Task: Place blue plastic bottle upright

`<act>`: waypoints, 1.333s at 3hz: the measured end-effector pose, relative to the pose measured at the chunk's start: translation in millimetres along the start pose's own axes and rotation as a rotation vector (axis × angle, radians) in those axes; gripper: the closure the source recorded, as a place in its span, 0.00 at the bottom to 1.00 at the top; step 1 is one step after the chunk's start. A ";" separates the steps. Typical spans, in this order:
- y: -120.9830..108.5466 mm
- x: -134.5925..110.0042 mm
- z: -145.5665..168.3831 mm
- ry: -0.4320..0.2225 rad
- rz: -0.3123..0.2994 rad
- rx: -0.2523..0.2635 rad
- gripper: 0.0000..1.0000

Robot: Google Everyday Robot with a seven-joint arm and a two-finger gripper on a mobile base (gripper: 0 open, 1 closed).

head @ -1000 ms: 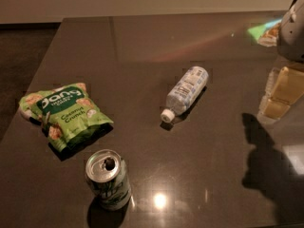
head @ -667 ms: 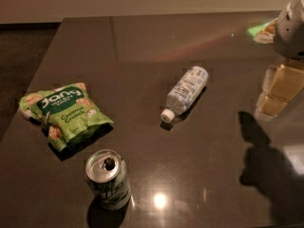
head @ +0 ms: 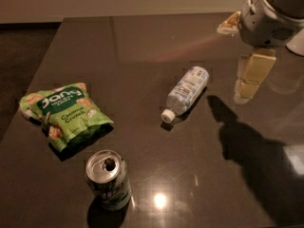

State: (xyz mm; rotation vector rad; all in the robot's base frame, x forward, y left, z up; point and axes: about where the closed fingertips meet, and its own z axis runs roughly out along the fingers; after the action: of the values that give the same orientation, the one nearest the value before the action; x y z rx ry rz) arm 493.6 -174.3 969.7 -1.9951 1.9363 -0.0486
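Note:
The blue plastic bottle (head: 186, 90) lies on its side near the middle of the dark table (head: 142, 42). It is clear and pale bluish with a white label, and its white cap points toward the front left. My gripper (head: 247, 87) hangs above the table to the right of the bottle, apart from it and holding nothing that I can see. The grey arm housing (head: 268, 13) sits above it at the top right. The gripper's shadow falls on the table to the front right.
A green snack bag (head: 66, 113) lies flat at the left. An opened green-and-white drink can (head: 108, 178) stands upright at the front left. The table's left edge runs next to dark floor (head: 19, 61).
My gripper and arm have moved left, closer to the bottle. The bottle, can and bag have not moved.

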 end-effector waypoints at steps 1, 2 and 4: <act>-15.0 -21.3 19.1 -0.064 -0.197 -0.044 0.00; -18.0 -35.3 43.4 -0.106 -0.395 -0.104 0.00; -17.2 -45.8 88.8 -0.087 -0.702 -0.156 0.00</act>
State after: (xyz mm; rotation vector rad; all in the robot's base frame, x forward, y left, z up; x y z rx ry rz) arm 531.4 -109.4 901.6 -2.6323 1.1343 0.0141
